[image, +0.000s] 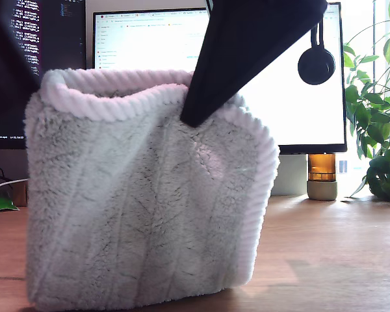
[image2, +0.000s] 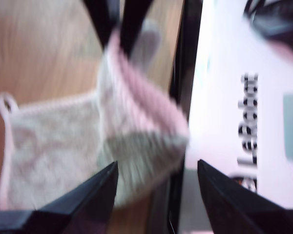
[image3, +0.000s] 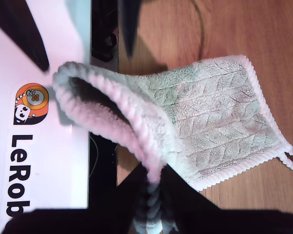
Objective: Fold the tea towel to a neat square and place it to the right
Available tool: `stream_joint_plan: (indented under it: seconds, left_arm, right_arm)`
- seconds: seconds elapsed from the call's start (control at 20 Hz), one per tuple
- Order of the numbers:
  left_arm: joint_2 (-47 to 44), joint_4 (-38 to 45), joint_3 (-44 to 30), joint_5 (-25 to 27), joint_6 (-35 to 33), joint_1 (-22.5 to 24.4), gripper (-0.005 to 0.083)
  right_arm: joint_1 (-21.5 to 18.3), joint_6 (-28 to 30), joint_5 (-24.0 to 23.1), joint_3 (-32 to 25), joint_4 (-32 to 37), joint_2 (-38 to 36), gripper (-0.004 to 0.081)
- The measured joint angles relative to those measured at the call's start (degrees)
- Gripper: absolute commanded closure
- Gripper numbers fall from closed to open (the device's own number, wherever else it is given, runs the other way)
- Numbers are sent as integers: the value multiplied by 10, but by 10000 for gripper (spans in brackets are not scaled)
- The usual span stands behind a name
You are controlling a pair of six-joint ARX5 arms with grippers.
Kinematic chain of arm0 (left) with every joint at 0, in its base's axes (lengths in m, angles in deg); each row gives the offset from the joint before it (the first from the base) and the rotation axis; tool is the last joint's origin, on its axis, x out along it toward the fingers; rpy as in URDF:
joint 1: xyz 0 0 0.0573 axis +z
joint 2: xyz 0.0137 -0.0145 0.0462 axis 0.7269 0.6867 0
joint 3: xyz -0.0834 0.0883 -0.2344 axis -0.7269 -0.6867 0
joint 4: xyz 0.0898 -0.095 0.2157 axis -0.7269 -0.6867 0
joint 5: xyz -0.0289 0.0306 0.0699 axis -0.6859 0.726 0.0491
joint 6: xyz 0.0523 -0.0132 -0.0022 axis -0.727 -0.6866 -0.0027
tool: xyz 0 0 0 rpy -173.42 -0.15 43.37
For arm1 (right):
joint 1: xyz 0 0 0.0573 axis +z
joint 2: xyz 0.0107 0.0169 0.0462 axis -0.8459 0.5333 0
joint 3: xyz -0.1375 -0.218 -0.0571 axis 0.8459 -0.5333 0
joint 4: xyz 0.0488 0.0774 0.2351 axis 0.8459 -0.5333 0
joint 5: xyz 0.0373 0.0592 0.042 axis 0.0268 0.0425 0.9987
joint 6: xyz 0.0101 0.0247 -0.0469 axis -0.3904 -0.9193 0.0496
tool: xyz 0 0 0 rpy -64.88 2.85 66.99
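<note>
The wooden desk (image: 331, 260) carried a lit monitor (image: 299, 110) along its far edge. The tea towel (image: 143, 214) stood raised over the desk's near edge, toward the exterior view's left, its lower part resting on the wood and its ribbed hem curled open at the top. My second gripper (image: 194, 117) came down from above and was clamped on that hem, the cord pinched tight between its closed fingers (image3: 173, 195). My first gripper (image2: 156, 168) was spread wide and held nothing; the towel's lifted fold lay beyond its fingertips, blurred, and contact could not be determined from that view.
</note>
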Motion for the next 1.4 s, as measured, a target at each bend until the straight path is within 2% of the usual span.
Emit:
stream_joint_plan:
  seconds: [0.25, 0.4, 0.65, 0.85, 1.05, 1.25, 1.4]
  left_arm:
    - [51, 14, 0, 19, 4, -29, 306]
    - [51, 26, 0, 80, 9, -54, 306]
    - [65, 53, 0, 115, 28, -63, 310]
    - [112, 50, 0, 150, 46, -92, 318]
    - [100, 49, 0, 205, 47, -127, 417]
    - [75, 49, 0, 209, 47, -127, 674]
    - [62, 46, 0, 209, 47, -127, 799]
  right_arm:
    - [0, 0, 0, 0, 0, 0, 783]
    - [0, 0, 0, 0, 0, 0, 783]
    - [0, 0, -2, 0, 1, 0, 783]
    - [0, 0, -13, 0, 0, 0, 783]
    - [0, 0, -13, 0, 1, 0, 783]
    - [0, 0, -13, 0, 1, 0, 783]
    - [0, 0, -13, 0, 1, 0, 783]
